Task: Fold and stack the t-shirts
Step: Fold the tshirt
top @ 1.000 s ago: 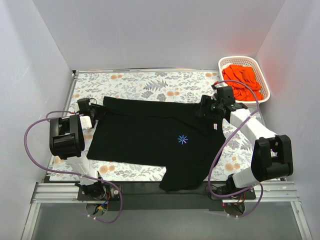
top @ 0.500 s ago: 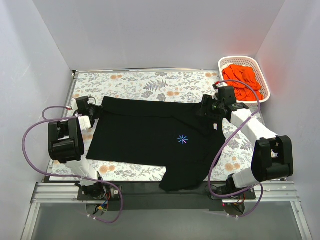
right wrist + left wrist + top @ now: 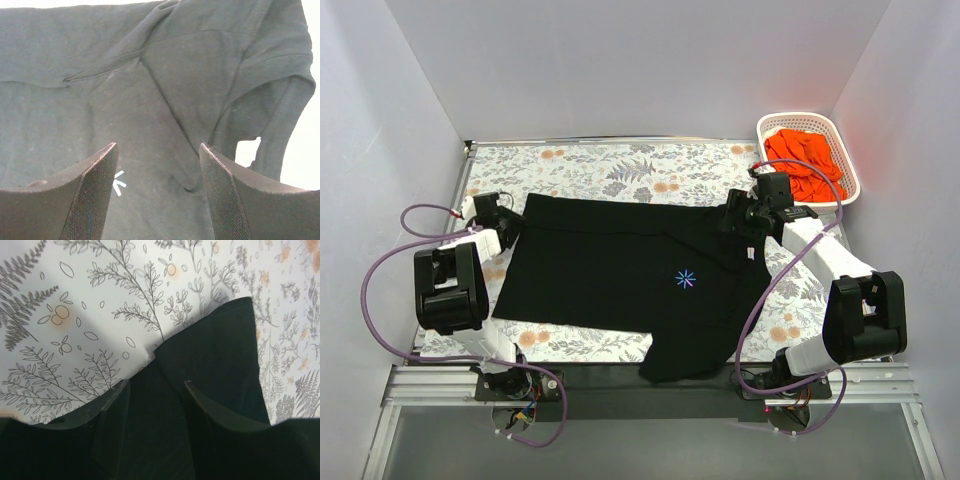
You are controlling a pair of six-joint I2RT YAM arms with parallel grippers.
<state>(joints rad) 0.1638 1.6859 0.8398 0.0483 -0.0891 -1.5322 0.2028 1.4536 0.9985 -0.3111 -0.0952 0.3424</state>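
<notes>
Floral table: your black t-shirt lies spread at centre. Left gripper stands parted over its left corner, right gripper gapes above its right end, neither gripping. Orange t-shirts fill the far-right basket.

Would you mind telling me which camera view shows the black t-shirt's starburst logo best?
The top external view: the whole logo shows on the black t-shirt. The right wrist view catches only a few pale strokes; the left wrist view shows none.
</notes>
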